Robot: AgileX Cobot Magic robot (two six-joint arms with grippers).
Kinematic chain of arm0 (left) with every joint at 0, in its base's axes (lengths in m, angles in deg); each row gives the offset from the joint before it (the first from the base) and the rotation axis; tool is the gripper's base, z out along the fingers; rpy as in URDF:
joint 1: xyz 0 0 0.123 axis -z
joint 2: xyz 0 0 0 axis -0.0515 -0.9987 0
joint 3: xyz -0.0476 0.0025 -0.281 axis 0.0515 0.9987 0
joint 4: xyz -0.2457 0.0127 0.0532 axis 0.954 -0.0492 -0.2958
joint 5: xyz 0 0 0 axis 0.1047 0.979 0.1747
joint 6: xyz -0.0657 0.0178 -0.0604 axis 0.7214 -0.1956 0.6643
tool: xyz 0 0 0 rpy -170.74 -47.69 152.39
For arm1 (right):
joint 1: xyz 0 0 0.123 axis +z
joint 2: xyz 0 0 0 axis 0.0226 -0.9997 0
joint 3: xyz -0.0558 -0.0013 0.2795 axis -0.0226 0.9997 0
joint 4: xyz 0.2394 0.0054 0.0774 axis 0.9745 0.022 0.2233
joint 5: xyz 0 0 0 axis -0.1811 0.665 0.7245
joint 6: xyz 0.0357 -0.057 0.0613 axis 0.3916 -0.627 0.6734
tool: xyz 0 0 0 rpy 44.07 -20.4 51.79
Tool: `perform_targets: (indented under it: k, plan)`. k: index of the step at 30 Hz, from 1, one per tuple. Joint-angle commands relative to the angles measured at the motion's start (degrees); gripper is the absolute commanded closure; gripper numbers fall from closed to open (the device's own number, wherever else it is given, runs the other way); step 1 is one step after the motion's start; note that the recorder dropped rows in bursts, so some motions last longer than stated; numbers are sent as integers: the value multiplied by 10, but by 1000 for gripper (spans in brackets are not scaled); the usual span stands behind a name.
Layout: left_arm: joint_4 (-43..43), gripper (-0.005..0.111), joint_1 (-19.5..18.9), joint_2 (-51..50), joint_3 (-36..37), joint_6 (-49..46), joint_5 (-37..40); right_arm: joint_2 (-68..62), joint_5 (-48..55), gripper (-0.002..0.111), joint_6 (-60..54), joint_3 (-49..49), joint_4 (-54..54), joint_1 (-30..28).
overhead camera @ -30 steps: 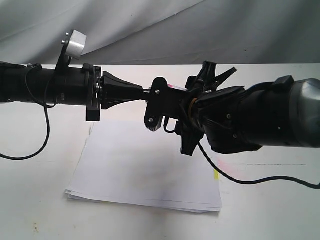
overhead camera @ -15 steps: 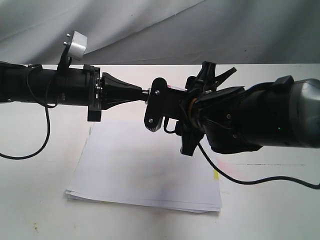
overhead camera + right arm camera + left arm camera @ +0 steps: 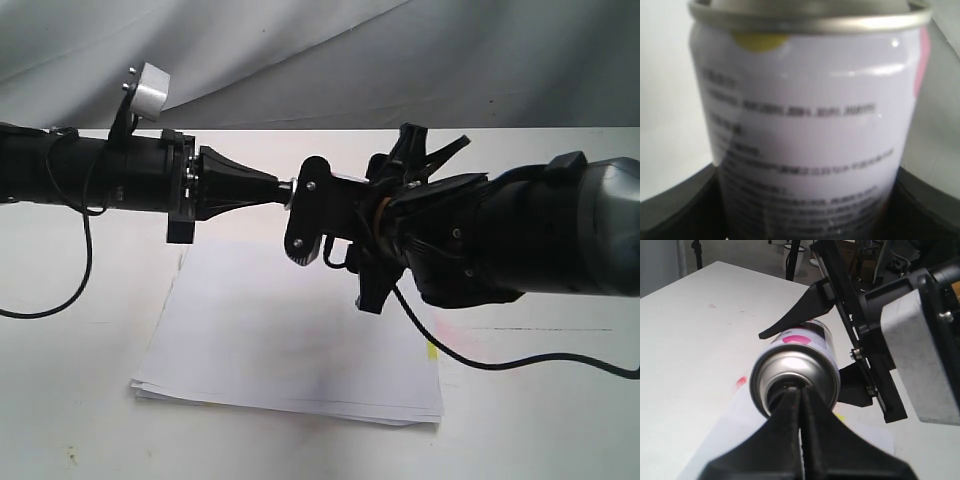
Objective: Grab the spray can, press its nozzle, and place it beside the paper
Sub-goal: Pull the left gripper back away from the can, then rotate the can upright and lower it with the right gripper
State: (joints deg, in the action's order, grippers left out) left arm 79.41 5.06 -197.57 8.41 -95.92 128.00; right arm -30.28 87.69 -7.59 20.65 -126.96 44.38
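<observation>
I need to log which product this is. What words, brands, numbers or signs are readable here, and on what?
On the spray can: several lines of dark print on its label, all too blurred to read.
Also on the spray can: a yellow dot and a pink patch, no letters.
On the paper: no text visible.
Nothing else shows writing.

Print on the spray can [image 3: 805, 140] is blurred; its nozzle is hidden.
</observation>
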Motion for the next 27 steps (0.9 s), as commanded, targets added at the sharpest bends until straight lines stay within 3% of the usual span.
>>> perform_targets:
  k: [1, 5, 9, 18, 27]
  plan:
    - [-53, 107, -45, 47, -4, 42, 14, 9, -31, 108, -2, -6, -26, 4]
    - [-68, 107, -89, 83, -3, 66, 19, 9, -31, 108, -2, -6, -26, 4]
    - [-69, 107, -104, 100, -3, 72, 19, 9, -31, 108, -2, -6, -26, 4]
    - [-87, 107, -104, 100, -3, 112, 19, 16, -31, 108, 3, -6, -21, 4]
    - [-107, 107, -104, 100, -3, 128, 19, 127, -33, 108, 99, -6, 92, -19]
